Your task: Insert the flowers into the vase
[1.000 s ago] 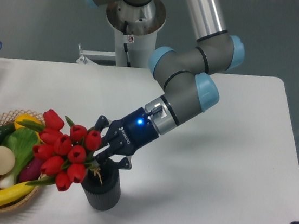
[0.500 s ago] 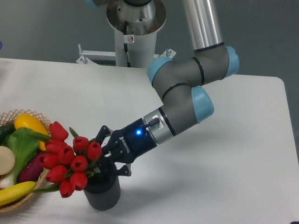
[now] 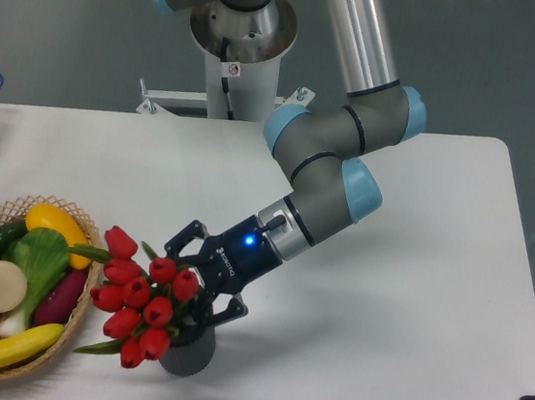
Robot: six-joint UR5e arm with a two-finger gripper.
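Tool (image 3: 199, 294) seemingly clamped on flowers (image 3: 143, 297), stems over vase (image 3: 188, 354)

white table (image 3: 411, 305), grey wall (image 3: 66, 9)

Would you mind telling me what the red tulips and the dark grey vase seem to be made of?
The red tulips look artificial, probably plastic or fabric: uniform glossy blooms, stiff green leaves. The dark grey vase appears matte, perhaps plastic or ceramic; it is mostly hidden behind the blooms.
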